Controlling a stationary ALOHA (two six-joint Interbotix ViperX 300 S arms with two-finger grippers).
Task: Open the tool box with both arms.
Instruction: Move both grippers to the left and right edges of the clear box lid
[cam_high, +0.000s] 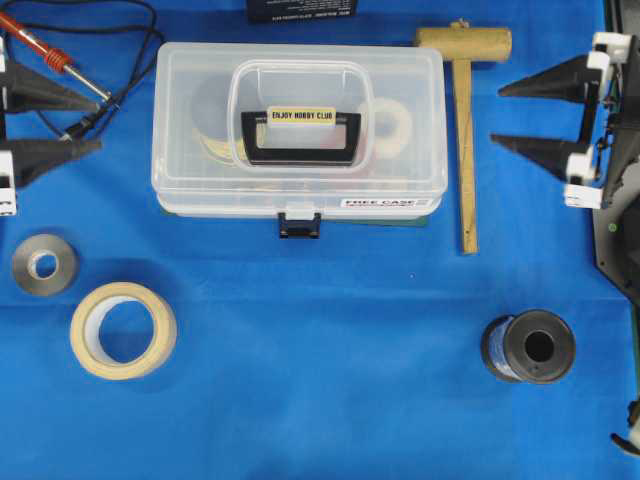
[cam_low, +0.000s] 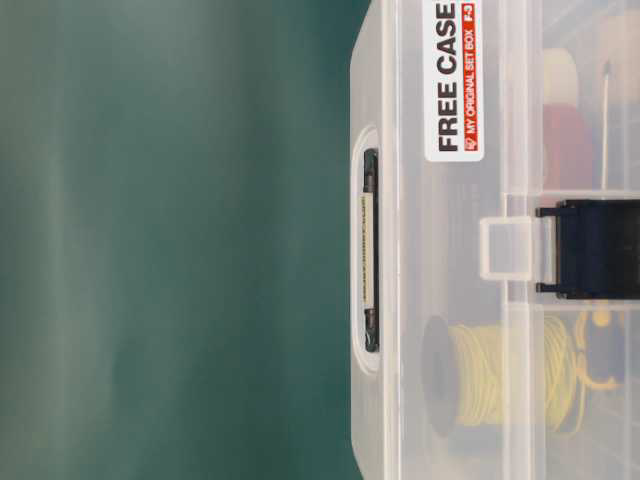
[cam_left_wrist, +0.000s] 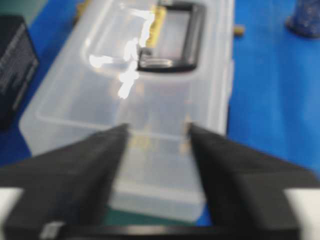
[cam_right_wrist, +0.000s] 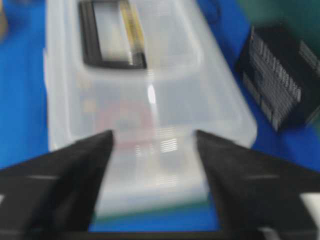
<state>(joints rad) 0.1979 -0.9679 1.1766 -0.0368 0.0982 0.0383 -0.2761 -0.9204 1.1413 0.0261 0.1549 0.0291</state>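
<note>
The tool box (cam_high: 300, 130) sits shut mid-table on the blue cloth (cam_high: 320, 400), black latch (cam_high: 300, 224) unfastened, handle (cam_high: 301, 137) flat on the lid. The left gripper (cam_high: 75, 122) is moving at its left end, jaws spread, holding nothing. The right gripper (cam_high: 500, 115) faces the other end, also wide and empty, beyond the wooden mallet (cam_high: 465, 120).

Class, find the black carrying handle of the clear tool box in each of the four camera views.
Overhead: handle centre of lid.
Table-level: thin dark strip, seen edge-on, middle.
Left wrist: top, right of centre.
Right wrist: top left.
Shared landmark: its yellow label.
</note>
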